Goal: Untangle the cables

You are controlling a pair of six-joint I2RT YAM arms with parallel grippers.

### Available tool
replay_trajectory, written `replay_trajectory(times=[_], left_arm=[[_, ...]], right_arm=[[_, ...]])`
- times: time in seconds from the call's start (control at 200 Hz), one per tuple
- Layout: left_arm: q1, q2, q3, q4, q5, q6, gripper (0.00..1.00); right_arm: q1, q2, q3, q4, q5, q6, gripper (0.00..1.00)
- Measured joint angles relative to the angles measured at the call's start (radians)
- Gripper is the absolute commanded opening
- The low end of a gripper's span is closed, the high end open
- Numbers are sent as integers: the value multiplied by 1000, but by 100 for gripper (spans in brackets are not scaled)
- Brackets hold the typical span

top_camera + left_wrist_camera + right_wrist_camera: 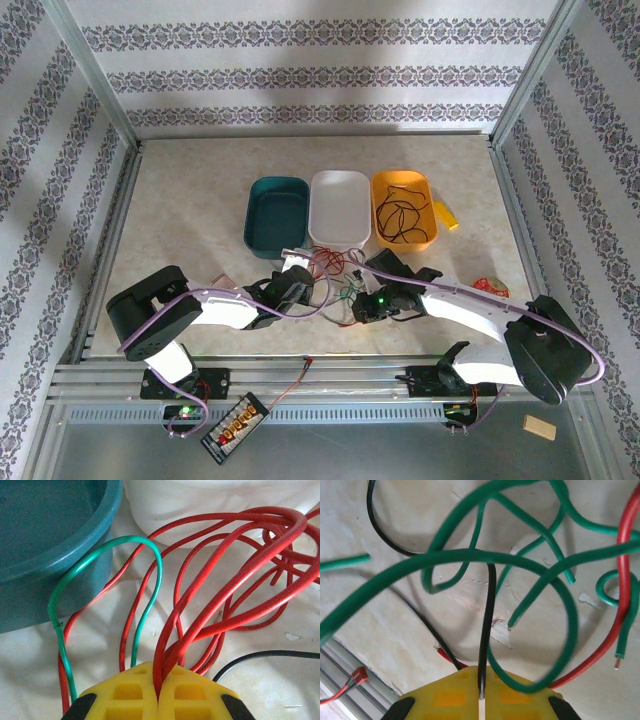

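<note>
A tangle of thin red, green and black cables (335, 268) lies on the table just in front of the tubs, between my two grippers. My left gripper (159, 682) is shut on a bundle of red cables (235, 575) that loop away toward the white tub. A green cable (150, 555) arches beside them and a black one (270, 655) runs off right. My right gripper (482, 686) is shut on a single black cable (487, 630), with green cables (470, 557) looping over it and a red cable (620, 595) at the right. In the top view, left gripper (303, 280) and right gripper (362, 303) flank the tangle.
A teal tub (276, 210), a white tub (340, 207) and an orange tub (404, 208) holding dark wires stand in a row behind the tangle. A yellow piece (446, 214) and a red roll (490, 290) lie at the right. The red-black lead's battery pack (235, 425) sits at the front rail.
</note>
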Motion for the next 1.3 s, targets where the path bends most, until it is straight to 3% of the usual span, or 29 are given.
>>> replay_trajectory(times=[0.24, 0.585, 0.87, 1.299], left_arm=[[0, 3, 3, -1, -14, 0, 0], [0, 20, 23, -5, -22, -2, 0], [0, 20, 23, -5, -30, -10, 0], [0, 20, 23, -9, -37, -15, 0]], right_arm=[[0, -124, 0, -20, 105, 17, 0], [0, -400, 66, -134, 443, 32, 0], [0, -468, 185, -173, 672, -35, 0], [0, -501, 318, -157, 921, -192, 0]])
